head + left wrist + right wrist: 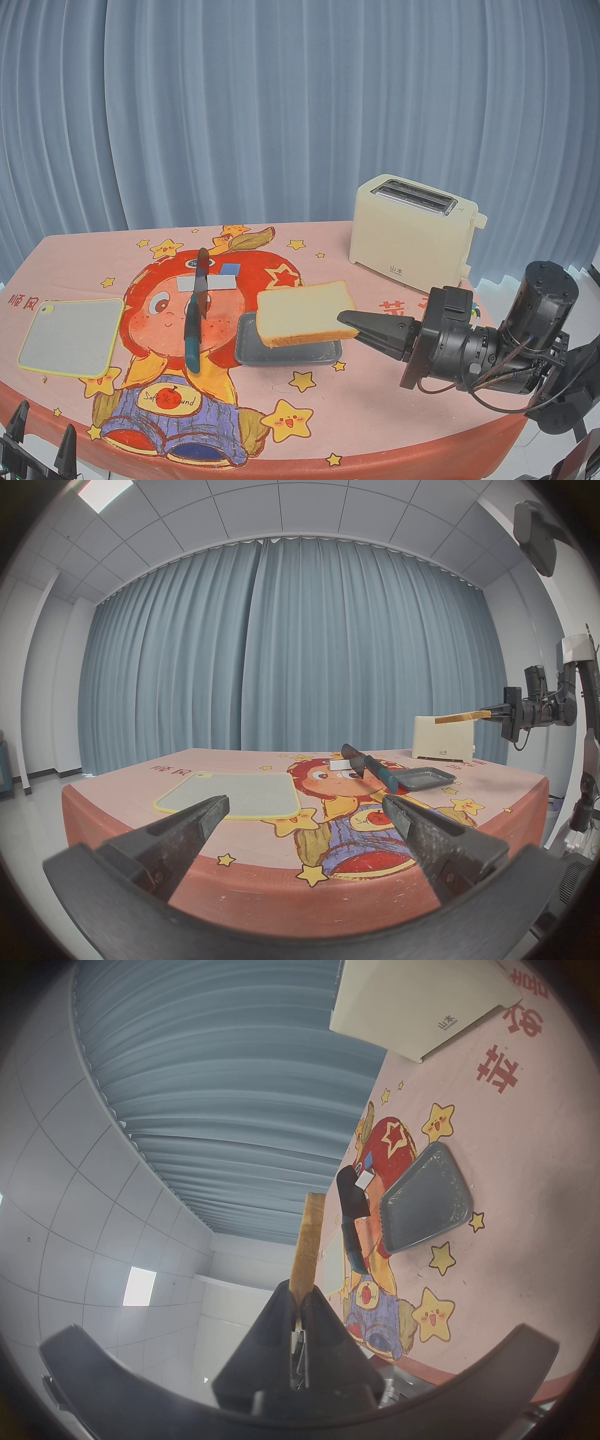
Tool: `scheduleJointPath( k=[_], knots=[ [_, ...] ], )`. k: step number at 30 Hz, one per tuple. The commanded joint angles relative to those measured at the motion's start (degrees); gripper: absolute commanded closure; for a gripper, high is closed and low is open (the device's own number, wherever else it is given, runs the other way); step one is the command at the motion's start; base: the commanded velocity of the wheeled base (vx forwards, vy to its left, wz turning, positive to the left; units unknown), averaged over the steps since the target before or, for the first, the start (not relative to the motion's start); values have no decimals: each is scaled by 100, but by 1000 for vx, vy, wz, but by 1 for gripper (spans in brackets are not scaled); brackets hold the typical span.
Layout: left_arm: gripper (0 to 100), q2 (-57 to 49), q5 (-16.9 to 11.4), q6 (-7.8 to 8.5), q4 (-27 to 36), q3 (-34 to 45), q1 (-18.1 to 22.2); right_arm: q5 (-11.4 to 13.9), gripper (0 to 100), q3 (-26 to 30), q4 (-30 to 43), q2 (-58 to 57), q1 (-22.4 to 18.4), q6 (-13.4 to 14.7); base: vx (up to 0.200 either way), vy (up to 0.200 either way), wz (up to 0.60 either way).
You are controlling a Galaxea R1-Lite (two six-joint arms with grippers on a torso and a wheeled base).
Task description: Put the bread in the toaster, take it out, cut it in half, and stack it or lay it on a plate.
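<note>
Bread (303, 312): one square slice, pale crumb with a tan crust, held flat in the air and clear of the tray, right of centre. Its near right corner is pinched in the right end effector (345, 319), whose black tapered fingers are closed tight on the crust, their tips partly covered by the slice. Tray (250, 350): dark grey, rectangular with rounded corners and a shallow rim. It lies at the centre of the surface, and in the head view the slice hides its far right part. Toaster (409, 231): cream, boxy, with two slots and metal-edged openings, standing far right. A small dark mark on its front is too small to make out. Knife (195, 312): dark blade and teal handle, left of the tray, the blade crossing a white strip (220, 282) beside a blue tab (230, 269). Cutting board (70, 337): grey with a yellow rim and rounded corners, near left. Surface (387, 400): pink cloth printed with a cartoon figure, stars and red characters, partly cut off at the edge. Left end effector (304, 805): wide apart, holding nothing, low off the near left edge.
</note>
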Motion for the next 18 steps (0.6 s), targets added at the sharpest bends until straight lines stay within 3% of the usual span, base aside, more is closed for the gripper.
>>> scheduleJointPath(
  k=[1, 4, 18],
  knots=[
    [0, 3, 1, -2, -4, 101, 1, -1, 100, 72, 10, -226, 62, -120, 0, 0, 0],
    [0, 3, 1, -2, -4, 101, 1, -10, 100, 107, 71, -366, 80, -392, 0, 0, 0],
    [0, 3, 1, -2, -4, 101, 1, -18, 100, 274, 80, -542, 62, -1113, 0, 0, 0]
  ],
)
